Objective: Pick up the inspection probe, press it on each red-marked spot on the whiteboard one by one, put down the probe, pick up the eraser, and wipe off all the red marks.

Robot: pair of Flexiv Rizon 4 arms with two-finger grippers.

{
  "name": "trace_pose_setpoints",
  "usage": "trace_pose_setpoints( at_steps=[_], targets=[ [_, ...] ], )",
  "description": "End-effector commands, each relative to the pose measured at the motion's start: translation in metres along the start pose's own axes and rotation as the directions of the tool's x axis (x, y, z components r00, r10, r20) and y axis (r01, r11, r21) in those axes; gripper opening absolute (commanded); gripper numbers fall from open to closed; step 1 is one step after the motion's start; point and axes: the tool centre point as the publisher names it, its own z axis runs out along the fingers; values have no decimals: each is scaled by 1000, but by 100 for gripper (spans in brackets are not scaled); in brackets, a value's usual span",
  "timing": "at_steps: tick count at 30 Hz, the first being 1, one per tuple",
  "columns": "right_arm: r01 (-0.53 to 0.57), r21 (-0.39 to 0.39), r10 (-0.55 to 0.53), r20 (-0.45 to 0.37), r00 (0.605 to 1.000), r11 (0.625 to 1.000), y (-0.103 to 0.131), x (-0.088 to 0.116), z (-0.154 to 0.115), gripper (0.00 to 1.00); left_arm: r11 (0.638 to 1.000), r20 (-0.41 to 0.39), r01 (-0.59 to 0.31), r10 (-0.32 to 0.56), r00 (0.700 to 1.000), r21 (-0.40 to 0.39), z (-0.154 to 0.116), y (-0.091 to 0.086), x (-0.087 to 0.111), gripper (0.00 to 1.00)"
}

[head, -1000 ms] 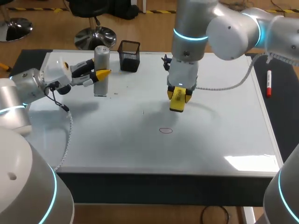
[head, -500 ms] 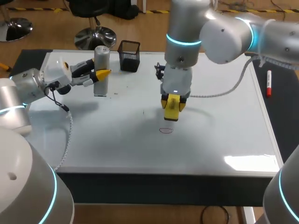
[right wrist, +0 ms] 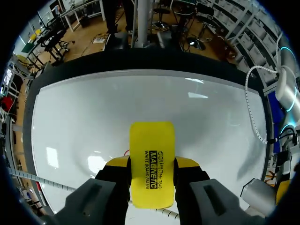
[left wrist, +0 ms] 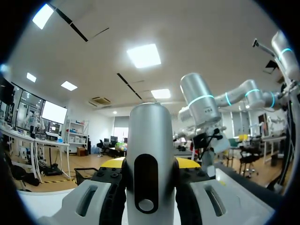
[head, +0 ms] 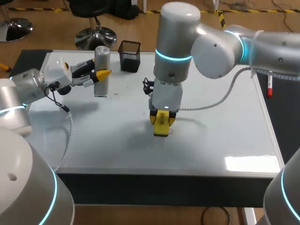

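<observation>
My right gripper (head: 161, 123) pinches the yellow eraser (right wrist: 151, 159) at the middle of the whiteboard (head: 220, 131), with a trace of red mark (right wrist: 125, 152) just beside it. Farther off, my left gripper (head: 100, 75) clamps the silver inspection probe (head: 101, 70) upright. A black mesh pen cup (head: 130, 56) stands beyond.

The right arm (head: 187, 47) has swung from the far right part of the desk toward the middle and closer to the front edge. One second ago the right gripper (head: 161, 120), with its fingers closed on the yellow eraser (head: 161, 127), hung behind and to the right of the red ring on the whiteboard (head: 211, 140). Now the eraser lies over that ring, and only a small piece of red (head: 171, 131) shows beside it.
</observation>
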Motion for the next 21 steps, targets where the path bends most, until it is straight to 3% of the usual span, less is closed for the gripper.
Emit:
trace_pose_setpoints(
  at_steps=[1, 14, 21],
  targets=[
    [4, -12, -4, -9, 1000, 1000, 0, -4, 15, 0, 1000, 2, -2, 2, 1000, 1, 0, -1, 1, 0],
    [24, -41, -25, -17, 1000, 999, -1, -12, 32, 0, 1000, 2, -2, 2, 1000, 1, 0, -1, 1, 0],
    [18, -48, -19, -30, 999, 999, -2, -4, 36, 0, 1000, 2, -2, 2, 1000, 1, 0, -1, 1, 0]
  ],
)
